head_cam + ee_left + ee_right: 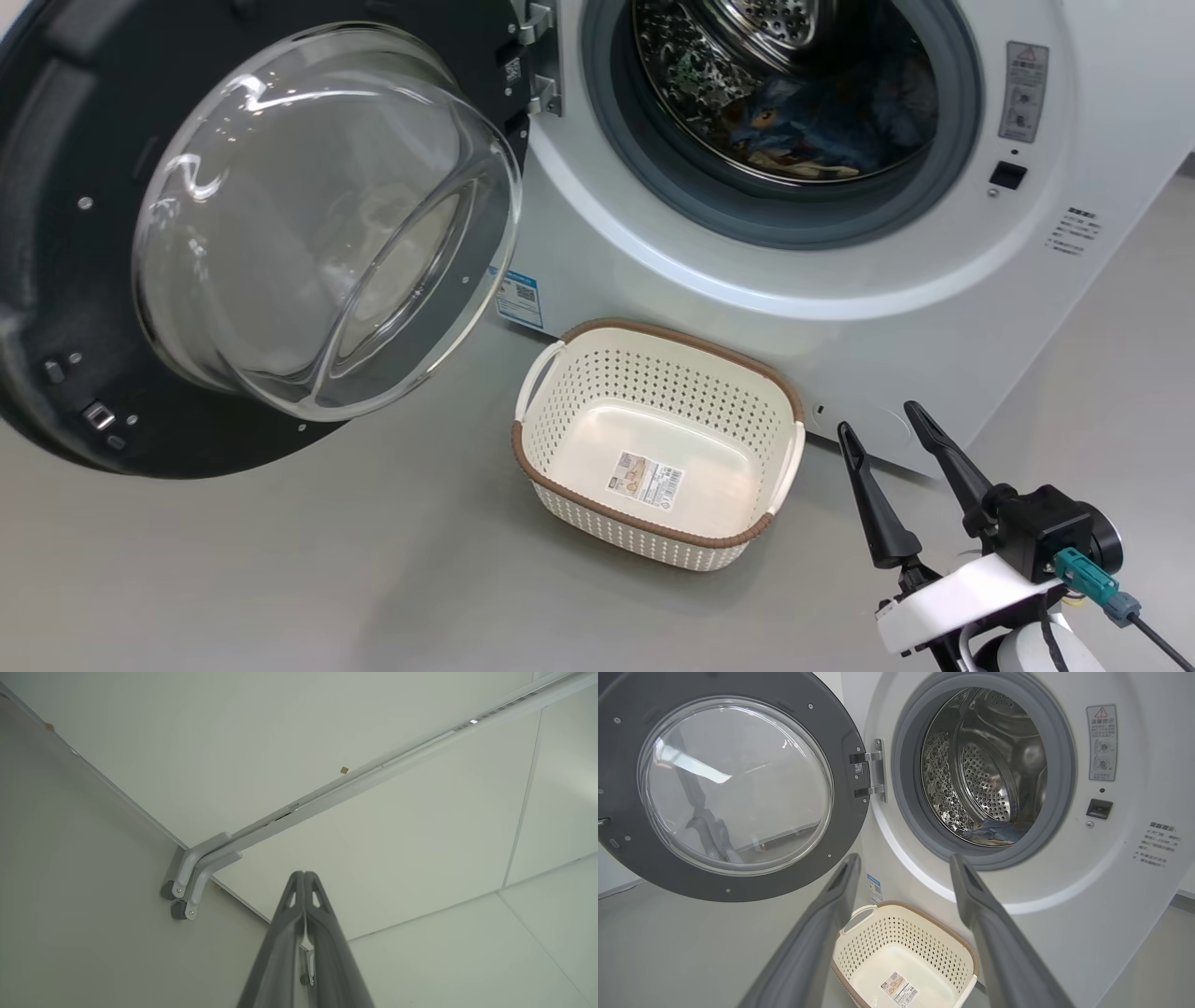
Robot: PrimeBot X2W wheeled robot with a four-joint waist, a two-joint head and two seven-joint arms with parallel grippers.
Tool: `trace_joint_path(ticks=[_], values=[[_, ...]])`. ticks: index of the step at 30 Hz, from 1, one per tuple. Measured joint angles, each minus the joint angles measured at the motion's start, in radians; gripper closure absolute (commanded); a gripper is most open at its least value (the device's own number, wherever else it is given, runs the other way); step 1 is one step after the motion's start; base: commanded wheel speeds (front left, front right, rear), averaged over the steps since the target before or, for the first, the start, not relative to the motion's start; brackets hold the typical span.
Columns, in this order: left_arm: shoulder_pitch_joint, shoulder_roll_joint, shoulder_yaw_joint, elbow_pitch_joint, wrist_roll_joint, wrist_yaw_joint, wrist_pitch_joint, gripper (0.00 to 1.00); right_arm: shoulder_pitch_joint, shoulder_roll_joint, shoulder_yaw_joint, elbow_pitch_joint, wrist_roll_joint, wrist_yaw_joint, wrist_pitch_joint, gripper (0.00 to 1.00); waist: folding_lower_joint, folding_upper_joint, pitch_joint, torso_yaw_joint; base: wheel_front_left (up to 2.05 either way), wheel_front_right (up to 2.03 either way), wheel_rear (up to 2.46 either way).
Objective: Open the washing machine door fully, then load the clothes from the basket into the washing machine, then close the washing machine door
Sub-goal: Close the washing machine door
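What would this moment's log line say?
door open; clothes in washing machine; basket empty; left gripper shut; right gripper open; next: close door

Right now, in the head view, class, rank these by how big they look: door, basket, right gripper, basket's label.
1. door, by far the largest; it hangs open close to the camera.
2. basket.
3. right gripper, open; it sits nearer the camera than the basket, which flatters it.
4. label, smallest.
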Motion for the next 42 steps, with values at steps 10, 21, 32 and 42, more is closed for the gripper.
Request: trace_joint_path(ticks=[10,21,32,42], values=[[-0.116,0.110,0.094,0.136,-0.145,0.027,0.139,1.00,-0.001,-0.039,0.007,0.003,0.000,0.000,0.000,0.00,0.0000,0.0000,0.022,-0.095,0.00,0.00,0.00],[-0.169,0.152,0.095,0.201,-0.267,0.027,0.326,1.00,-0.016,-0.067,0.010,0.004,0.000,0.000,0.000,0.00,0.0000,0.0000,0.049,-0.180,0.00,0.00,0.00],[-0.190,0.170,0.039,0.249,-0.297,0.027,0.472,1.00,-0.016,-0.087,0.004,0.002,0.000,0.000,0.000,0.00,0.0000,0.0000,0.079,-0.210,0.00,0.00,0.00],[-0.189,0.186,0.009,0.285,-0.338,0.025,0.601,1.00,-0.017,-0.101,-0.001,0.002,0.000,0.000,0.000,0.00,0.0000,0.0000,0.080,-0.216,0.00,0.00,0.00]])
